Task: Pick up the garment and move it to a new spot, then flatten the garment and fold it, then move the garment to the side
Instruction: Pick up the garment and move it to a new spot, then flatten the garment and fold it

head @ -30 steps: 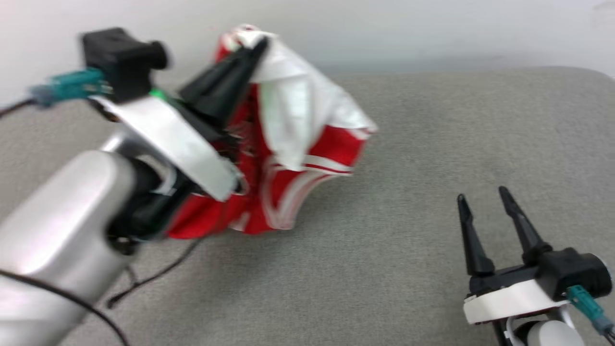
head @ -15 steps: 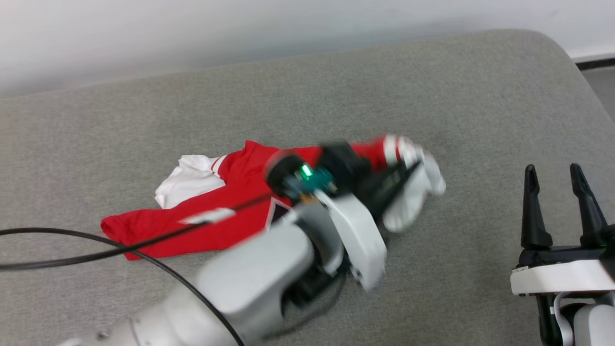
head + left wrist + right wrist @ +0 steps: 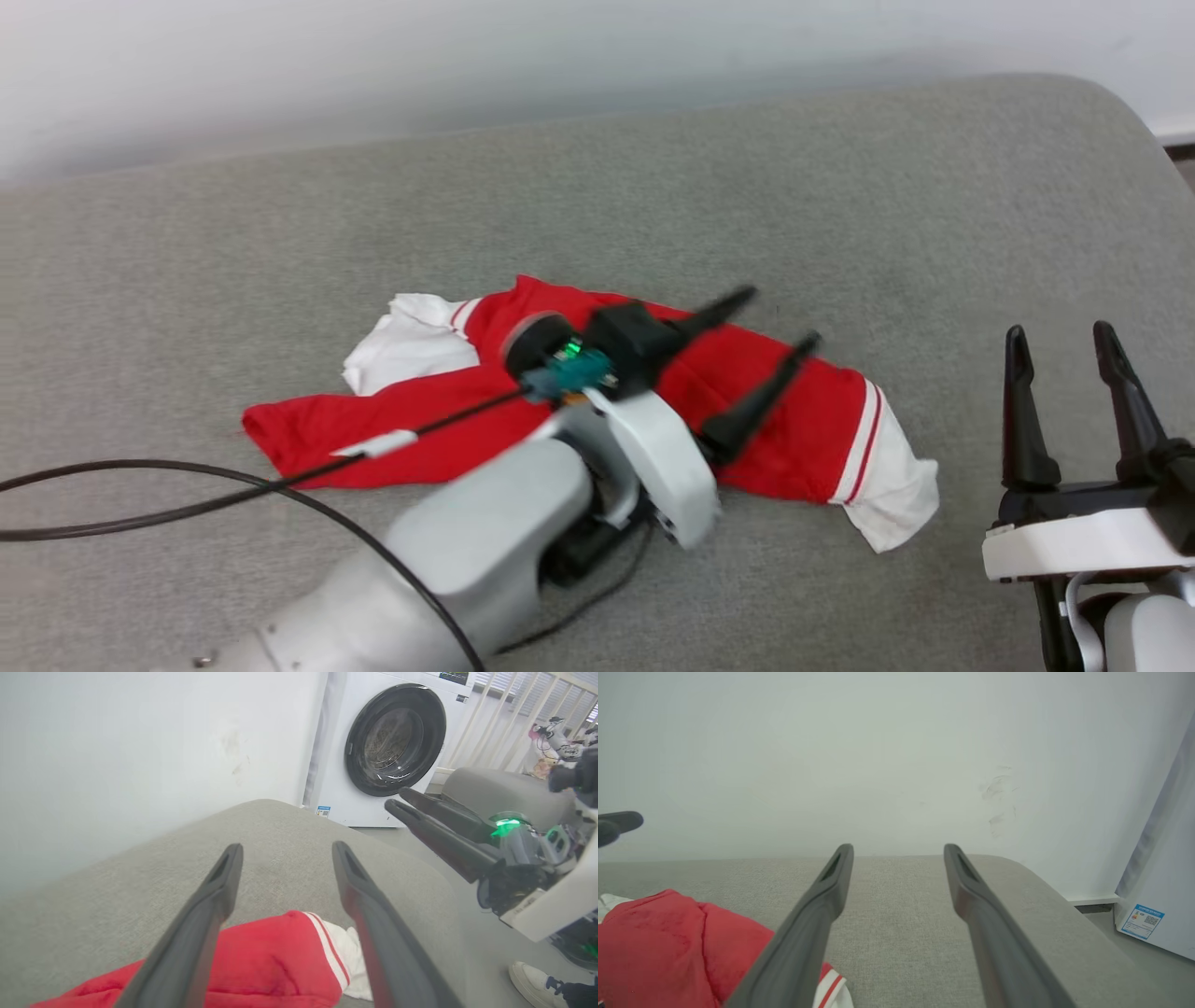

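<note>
Nearest, the left arm's black cable [image 3: 467, 413] crosses the grey cushion [image 3: 840, 187]. The left gripper [image 3: 782, 317] hovers, fingers spread and gripping nothing, over the garment [image 3: 803, 420], which lies crumpled mid-cushion, one white sleeve towards the right gripper [image 3: 1058, 329], likewise agape and empty, apart from the cloth. Bare cushion surrounds it up to the wall [image 3: 878, 742]. The left wrist view adds a washing machine [image 3: 392, 742] beyond the cushion's rounded end and, lower right, what seems a shoe [image 3: 528, 975].
</note>
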{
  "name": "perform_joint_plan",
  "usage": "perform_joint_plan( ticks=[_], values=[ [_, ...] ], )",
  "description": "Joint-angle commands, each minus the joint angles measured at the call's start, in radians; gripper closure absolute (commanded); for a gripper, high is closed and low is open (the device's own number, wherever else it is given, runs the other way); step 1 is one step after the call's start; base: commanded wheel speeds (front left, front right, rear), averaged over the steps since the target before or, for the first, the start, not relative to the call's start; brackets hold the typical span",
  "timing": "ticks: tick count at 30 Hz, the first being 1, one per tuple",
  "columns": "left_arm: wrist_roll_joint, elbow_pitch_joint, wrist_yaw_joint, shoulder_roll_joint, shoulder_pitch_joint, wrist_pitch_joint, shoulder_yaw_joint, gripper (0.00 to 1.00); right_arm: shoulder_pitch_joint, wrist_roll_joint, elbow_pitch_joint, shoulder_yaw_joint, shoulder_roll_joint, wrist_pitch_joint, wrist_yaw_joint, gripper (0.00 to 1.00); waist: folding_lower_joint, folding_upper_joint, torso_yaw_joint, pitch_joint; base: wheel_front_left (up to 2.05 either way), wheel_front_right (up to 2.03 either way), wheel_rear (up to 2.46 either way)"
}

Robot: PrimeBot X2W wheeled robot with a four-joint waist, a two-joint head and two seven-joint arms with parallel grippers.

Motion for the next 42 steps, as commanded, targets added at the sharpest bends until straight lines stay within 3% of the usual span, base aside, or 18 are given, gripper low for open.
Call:
perform_joint_plan(
  ticks=[1,9,13,19,25,30,35,42],
  values=[
    [0.008,-0.002,0.004,0.016,-0.009,-0.009,0.015,0.00,0.013,-0.007,0.001,0.002,0.001,-0.002,-0.001,0.00,0.0000,0.0000,0.024,-0.024,0.00,0.00,0.00],
    [0.122,-0.094,0.093,0.195,0.042,-0.024,0.266,0.00,0.039,-0.023,-0.002,0.018,0.001,-0.002,-0.001,0.00,0.0000,0.0000,0.093,-0.081,0.00,0.00,0.00],
    [0.190,-0.166,0.114,0.283,0.127,-0.025,0.400,0.00,0.049,-0.026,-0.017,0.027,0.000,-0.002,-0.001,0.00,0.0000,0.0000,0.121,-0.092,0.00,0.00,0.00],
    [0.256,-0.278,0.140,0.352,0.342,-0.025,0.607,0.00,0.061,-0.018,-0.047,0.038,0.001,-0.002,-0.001,0.00,0.0000,0.0000,0.142,-0.101,0.00,0.00,0.00],
    [0.306,-0.372,0.133,0.298,0.579,-0.025,0.751,0.00,0.079,-0.009,-0.083,0.077,0.000,-0.002,-0.001,0.00,0.0000,0.0000,0.151,-0.114,0.00,0.00,0.00],
    [0.376,-0.404,0.118,0.191,0.711,-0.025,0.818,0.00,0.094,-0.004,-0.101,0.091,0.000,-0.002,-0.001,0.00,0.0000,0.0000,0.153,-0.127,0.00,0.00,0.00],
    [0.436,-0.393,0.074,0.113,0.804,-0.025,0.861,0.00,0.097,-0.001,-0.103,0.103,0.000,-0.002,-0.001,0.00,0.0000,0.0000,0.144,-0.135,0.00,0.00,0.00],
    [0.483,-0.342,-0.002,0.101,0.825,-0.025,0.856,0.00,0.105,-0.023,-0.100,0.105,0.000,-0.002,-0.001,0.00,0.0000,0.0000,0.127,-0.125,0.00,0.00,0.00]
  ],
)
